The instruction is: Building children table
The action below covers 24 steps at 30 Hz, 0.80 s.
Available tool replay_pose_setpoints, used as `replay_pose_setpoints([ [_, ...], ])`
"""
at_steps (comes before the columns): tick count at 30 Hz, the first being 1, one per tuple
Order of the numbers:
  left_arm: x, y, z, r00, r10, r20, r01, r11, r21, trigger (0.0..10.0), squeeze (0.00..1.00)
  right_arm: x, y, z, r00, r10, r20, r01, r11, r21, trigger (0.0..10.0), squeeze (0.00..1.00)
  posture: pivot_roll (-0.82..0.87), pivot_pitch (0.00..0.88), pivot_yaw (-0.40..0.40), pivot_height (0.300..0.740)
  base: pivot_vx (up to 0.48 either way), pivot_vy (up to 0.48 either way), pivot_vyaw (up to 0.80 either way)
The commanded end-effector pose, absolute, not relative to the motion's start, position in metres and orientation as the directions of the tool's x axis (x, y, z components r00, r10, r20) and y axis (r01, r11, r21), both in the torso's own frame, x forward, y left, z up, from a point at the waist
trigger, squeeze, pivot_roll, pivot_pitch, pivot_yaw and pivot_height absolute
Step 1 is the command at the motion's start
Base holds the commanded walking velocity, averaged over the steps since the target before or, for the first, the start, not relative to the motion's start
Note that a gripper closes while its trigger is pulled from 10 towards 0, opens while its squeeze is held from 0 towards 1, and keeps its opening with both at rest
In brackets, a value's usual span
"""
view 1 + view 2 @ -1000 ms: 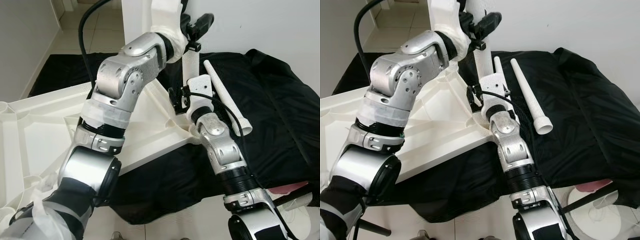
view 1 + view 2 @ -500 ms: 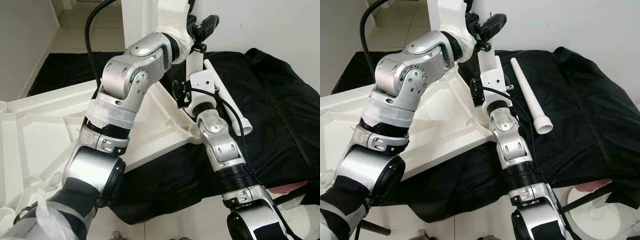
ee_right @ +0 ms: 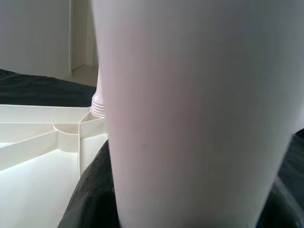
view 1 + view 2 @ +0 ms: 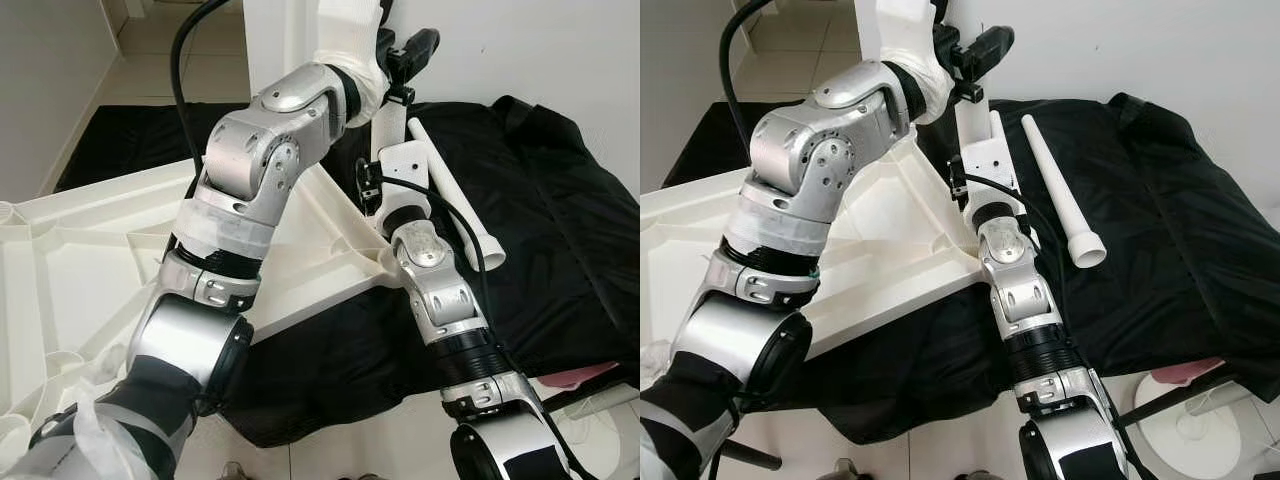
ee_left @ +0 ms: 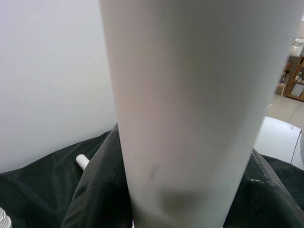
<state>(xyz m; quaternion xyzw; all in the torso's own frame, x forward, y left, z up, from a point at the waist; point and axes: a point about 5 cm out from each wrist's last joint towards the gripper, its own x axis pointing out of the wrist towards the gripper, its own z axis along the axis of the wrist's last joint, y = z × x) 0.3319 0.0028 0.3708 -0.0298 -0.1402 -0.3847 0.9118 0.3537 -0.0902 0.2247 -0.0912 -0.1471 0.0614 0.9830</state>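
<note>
Fingers of both arms hide behind the upright table leg (image 4: 970, 120).

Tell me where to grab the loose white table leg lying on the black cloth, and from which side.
Grip the loose leg around its slim mid-shaft, probably from above. It lies flat on the black cloth with its flared end nearest the robot; the tapered shaft is narrow enough for the fingers, and the top is unobstructed.

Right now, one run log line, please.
left gripper: high at upright leg | right gripper: lower at same leg | tabletop: upside down | spare leg: on black cloth
</note>
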Motion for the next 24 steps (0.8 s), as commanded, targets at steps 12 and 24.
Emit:
replay_pose_setpoints([
  [12, 0.308, -0.011, 0.379, 0.511, -0.781, 0.359, 0.82, 0.568, 0.068, 10.0, 0.36, 0.356, -0.099, 0.224, 0.962, 0.105, 0.25, -0.074, 0.989, -0.13, 10.0, 0.0, -0.05, 0.069, -0.03, 0.74, 0.0, 0.0, 0.0],
  [24, 0.309, 0.004, 0.384, 0.533, -0.717, 0.45, 0.815, 0.577, -0.047, 10.0, 0.0, 0.356, -0.122, 0.222, 0.969, 0.029, 0.244, -0.013, 0.998, -0.068, 10.0, 0.0, -0.03, 0.078, -0.041, 0.74, 0.0, 0.0, 0.0],
])
